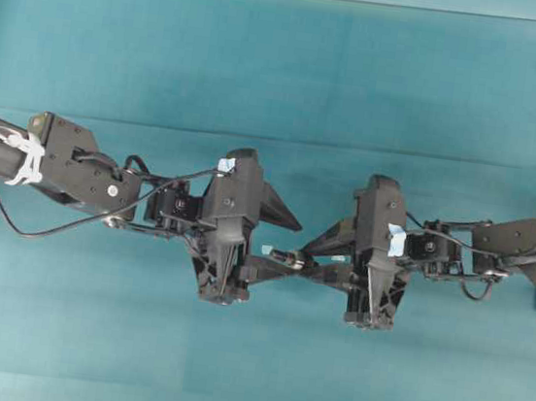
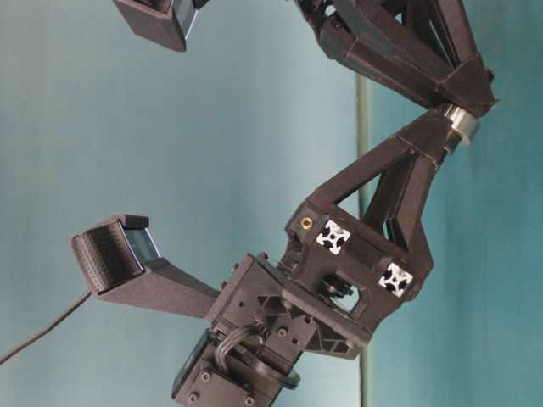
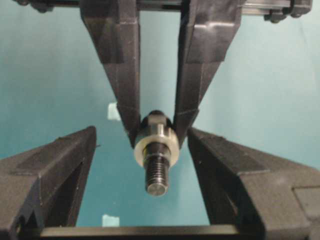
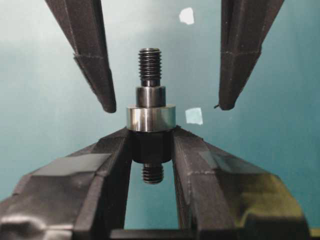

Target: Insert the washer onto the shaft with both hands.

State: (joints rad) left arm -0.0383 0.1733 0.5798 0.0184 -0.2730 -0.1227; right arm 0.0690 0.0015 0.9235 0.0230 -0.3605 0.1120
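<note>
Holding the shaft (image 4: 150, 125) mid-air over a teal table (image 1: 286, 56), the right gripper (image 4: 150, 150) is clamped tight on the shaft's dark collar, w/ threaded ends sticking out both sides. The washer (image 4: 150, 118), a small silvery ring, already sits on the shaft, seated flat against the collar just beyond the right fingertips. In the left wrist view the left gripper (image 3: 142, 150) has its fingers spread wide on either side of the shaft, touching nothing and holding nothing.

Both arms meet near the table's centre, tips pointing at each other. A few pale blue tape scraps (image 4: 194, 116) lie on the cloth below.

Handling guess: both parts look like solid steel, so stiff, not fragile, light but smooth & slippery. The washer looks loose on the shaft, so it could slide off if the shaft tips threaded-end down. Best hold is the wide collar, as now; threads give poor grip.
</note>
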